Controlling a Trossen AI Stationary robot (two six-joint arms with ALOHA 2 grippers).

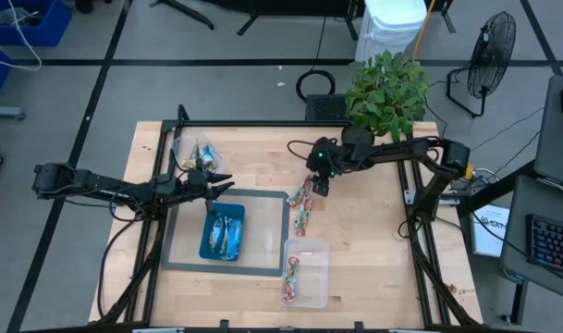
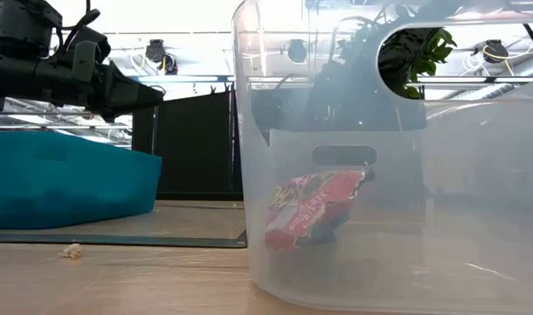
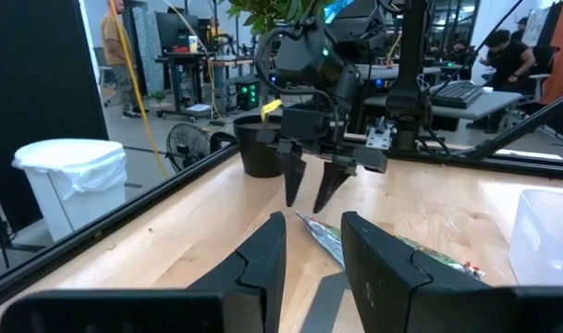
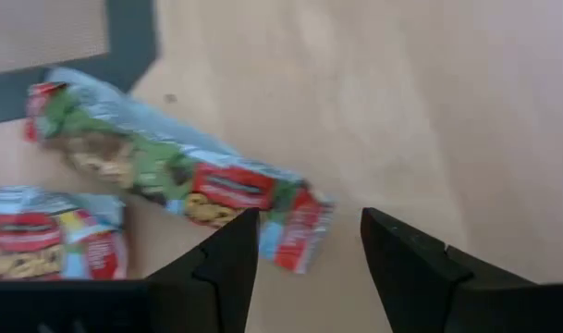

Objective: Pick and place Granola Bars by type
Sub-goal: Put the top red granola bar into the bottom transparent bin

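Note:
Two red-green granola bars (image 1: 300, 197) (image 1: 302, 220) lie flat on the bare wood, right of the grey mat (image 1: 263, 199). My right gripper (image 4: 309, 220) hangs open and tilted downward just above the end of the farther bar (image 4: 170, 171), touching nothing; the other bar (image 4: 50, 245) lies beside it. My left gripper (image 1: 222, 188) waits open and level above the mat's far left corner, with nothing between its fingers. Blue bars (image 1: 224, 231) lie in the teal tray (image 1: 207, 248). A clear tub (image 1: 318, 282) at the near side holds red-green bars (image 2: 314, 210).
A second clear tub (image 1: 196, 153) with silver-tan bars stands at the far left of the table. A potted plant (image 1: 387, 88) stands at the far right corner. Bare wood lies right of the loose bars. People and desks show in the room beyond the table.

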